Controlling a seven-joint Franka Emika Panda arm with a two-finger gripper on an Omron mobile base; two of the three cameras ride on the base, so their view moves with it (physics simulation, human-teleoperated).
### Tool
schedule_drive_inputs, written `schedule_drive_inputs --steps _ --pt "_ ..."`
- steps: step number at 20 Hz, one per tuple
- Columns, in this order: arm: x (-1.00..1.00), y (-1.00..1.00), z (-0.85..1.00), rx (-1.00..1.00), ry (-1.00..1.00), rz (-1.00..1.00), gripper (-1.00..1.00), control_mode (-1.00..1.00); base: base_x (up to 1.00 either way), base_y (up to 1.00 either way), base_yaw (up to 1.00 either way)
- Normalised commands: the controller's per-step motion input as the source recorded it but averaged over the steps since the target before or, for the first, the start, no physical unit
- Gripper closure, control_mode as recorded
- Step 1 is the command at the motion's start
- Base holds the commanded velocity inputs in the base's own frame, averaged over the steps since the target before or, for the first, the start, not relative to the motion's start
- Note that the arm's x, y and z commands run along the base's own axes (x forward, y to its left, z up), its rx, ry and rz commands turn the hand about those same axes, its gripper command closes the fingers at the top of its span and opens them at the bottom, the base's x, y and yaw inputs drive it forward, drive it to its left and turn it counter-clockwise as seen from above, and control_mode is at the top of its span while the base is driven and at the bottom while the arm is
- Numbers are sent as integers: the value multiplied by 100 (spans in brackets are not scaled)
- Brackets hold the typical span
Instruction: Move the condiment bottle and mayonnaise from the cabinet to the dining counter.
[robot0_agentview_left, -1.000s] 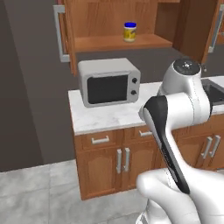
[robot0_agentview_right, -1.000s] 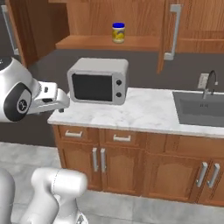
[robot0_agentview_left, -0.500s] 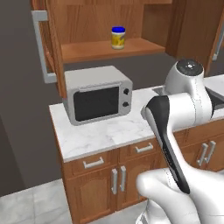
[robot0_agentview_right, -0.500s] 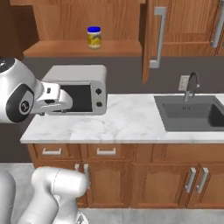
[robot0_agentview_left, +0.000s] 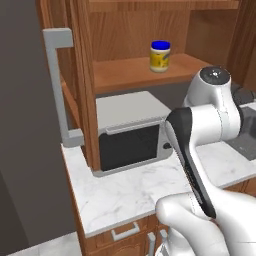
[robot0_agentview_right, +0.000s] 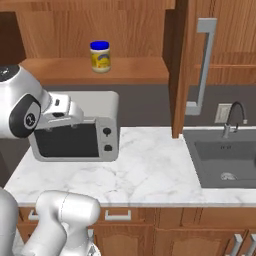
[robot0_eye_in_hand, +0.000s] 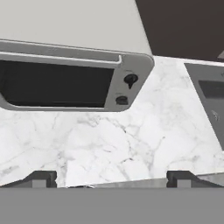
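Note:
The mayonnaise (robot0_agentview_left: 160, 56) (robot0_agentview_right: 100, 56), a squat yellow jar with a blue lid, stands upright on the wooden shelf of the open cabinet (robot0_agentview_left: 135, 72) (robot0_agentview_right: 65, 70). The condiment bottle and the dining counter are out of view. My gripper (robot0_eye_in_hand: 113, 179) is open, its two dark fingertips (robot0_eye_in_hand: 41, 178) spread wide with nothing between them. It hangs well below the shelf and looks down at the marble worktop (robot0_eye_in_hand: 127, 144) in front of the microwave (robot0_eye_in_hand: 65, 78).
A grey microwave (robot0_agentview_left: 130, 140) (robot0_agentview_right: 80, 135) sits on the marble worktop (robot0_agentview_left: 125, 192) (robot0_agentview_right: 145, 170) under the shelf. Open cabinet doors with grey bar handles (robot0_agentview_left: 59, 85) (robot0_agentview_right: 202, 65) jut out on both sides. A sink (robot0_agentview_right: 225, 160) with a faucet (robot0_agentview_right: 235, 117) lies to the right.
The whole picture has shifted and grown: the base has driven closer to the cabinet and microwave. The jar stays on its shelf and the gripper stays open.

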Motion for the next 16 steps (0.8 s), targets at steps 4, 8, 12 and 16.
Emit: schedule_drive_inputs --steps 4,8,12,16 --pt "6 0 6 2 1 2 -100 -100 52 0 7" --pt "-23 0 60 5 -9 1 -100 -100 0 0 0" --pt "-29 -9 87 3 -23 0 -100 -100 0 0 0" --pt "0 -3 74 3 -16 0 -100 -100 0 0 0"
